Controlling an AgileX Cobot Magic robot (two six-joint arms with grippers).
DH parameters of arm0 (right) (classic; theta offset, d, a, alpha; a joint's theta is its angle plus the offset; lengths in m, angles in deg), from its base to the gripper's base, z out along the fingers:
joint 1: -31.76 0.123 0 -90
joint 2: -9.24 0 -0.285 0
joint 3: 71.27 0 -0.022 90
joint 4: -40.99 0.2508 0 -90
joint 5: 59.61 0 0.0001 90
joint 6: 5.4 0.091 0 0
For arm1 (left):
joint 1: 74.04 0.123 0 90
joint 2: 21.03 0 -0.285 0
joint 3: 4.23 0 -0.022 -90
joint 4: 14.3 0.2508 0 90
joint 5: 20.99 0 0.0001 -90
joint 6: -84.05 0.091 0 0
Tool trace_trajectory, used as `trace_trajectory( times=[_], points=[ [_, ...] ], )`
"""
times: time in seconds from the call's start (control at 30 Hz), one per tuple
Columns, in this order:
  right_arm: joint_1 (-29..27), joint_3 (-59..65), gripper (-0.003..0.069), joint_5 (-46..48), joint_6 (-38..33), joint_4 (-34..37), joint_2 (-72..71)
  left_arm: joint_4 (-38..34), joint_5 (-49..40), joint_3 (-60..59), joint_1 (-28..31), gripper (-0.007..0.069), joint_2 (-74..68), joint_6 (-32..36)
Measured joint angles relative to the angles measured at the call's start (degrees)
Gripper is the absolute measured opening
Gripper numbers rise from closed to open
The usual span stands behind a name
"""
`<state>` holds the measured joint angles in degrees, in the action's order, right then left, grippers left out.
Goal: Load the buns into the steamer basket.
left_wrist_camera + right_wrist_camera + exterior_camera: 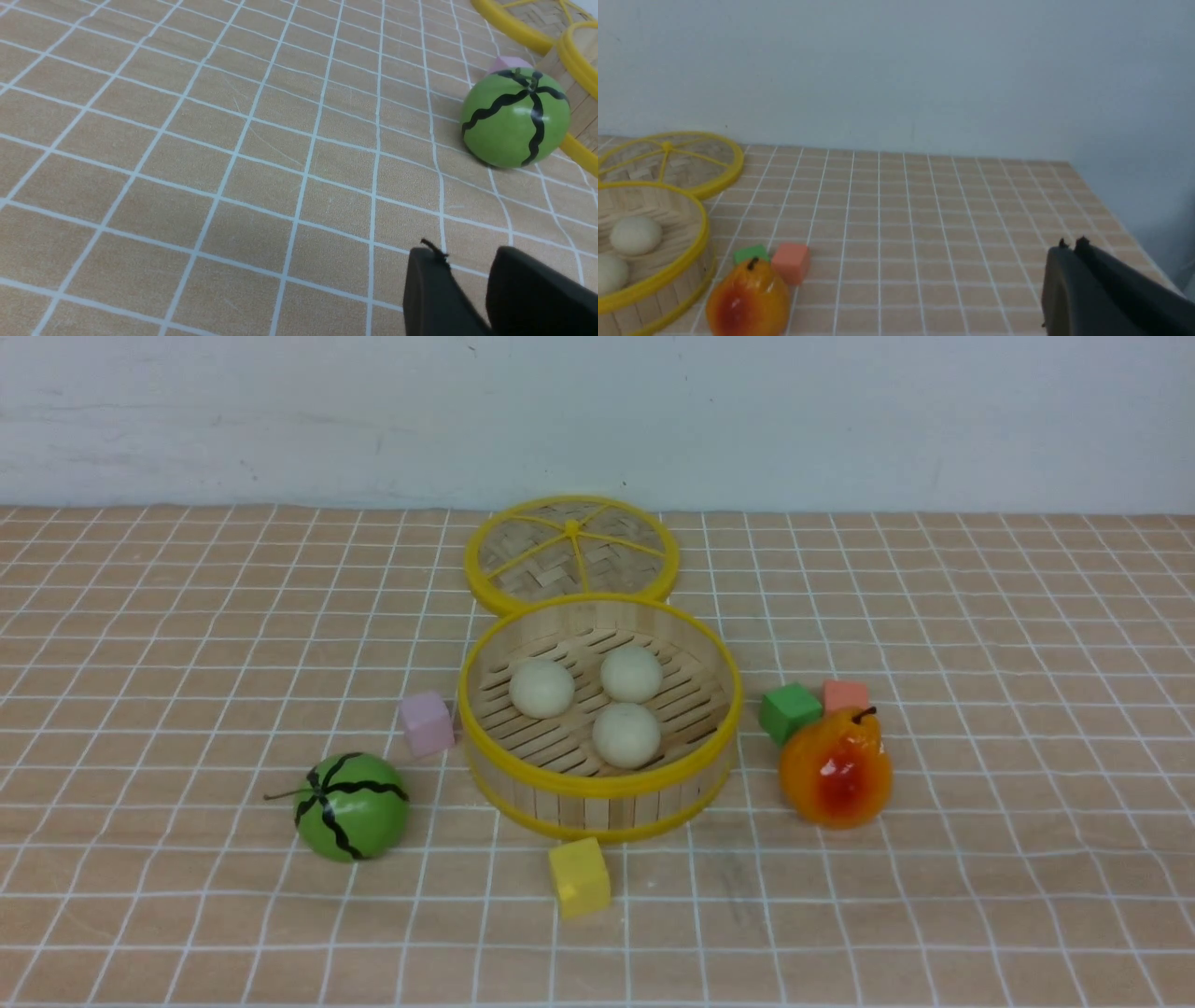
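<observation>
"Nearest the camera, what do you see?"

"Yellow, a small cube [580, 877] sits on the tan, white-gridded surface [1008, 915], just on the near side of the round bamboo steamer basket [597, 814] with yellow rims."

"And the buns?"

"All three smooth, off-white buns [626, 735] are inside the steamer basket, on its slatted floor: one to the left, one far, one near."

"What lies around it?"

"To the left, a round green watermelon [353, 807] with black stripes, and a pale purple cube [427, 723] between it and the basket. To the right, a glossy orange-red pear [836, 770], with a green cube [790, 713] and a salmon-pink cube [845, 696] on its far side."

"Anything beyond the basket?"

"A flat, round woven lid [571, 551] with yellow rim and spokes, on the surface at the basket's far side."

"How do the grippers stand?"

"The left gripper [460, 254] has its dark fingers parted by a narrow gap, with nothing between them. The right gripper [1071, 247] is closed, holding nothing."
</observation>
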<state>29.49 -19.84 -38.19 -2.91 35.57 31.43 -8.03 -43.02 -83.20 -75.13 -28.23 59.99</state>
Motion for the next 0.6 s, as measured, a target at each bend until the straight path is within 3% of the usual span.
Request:
trace_trajectory(
  times=[0.1,0.23,0.6],
  points=[
    [-2.3,15.6,0.0001,-3.7,2.7,0.4,-9.1,0.0,0.0,0.0,0.0,0.0186,0.0,0.0],
    [-4.0,25.9,0.0003,-2.4,4.9,2.2,-14.6,0.0,0.0,0.0,0.0,0.0191,0.0,0.0],
    [-4.5,26.9,0.0011,0.8,4.5,2.4,-15.0,0.0,0.0,0.0,0.0,0.02,0.0,0.0]
  ],
)
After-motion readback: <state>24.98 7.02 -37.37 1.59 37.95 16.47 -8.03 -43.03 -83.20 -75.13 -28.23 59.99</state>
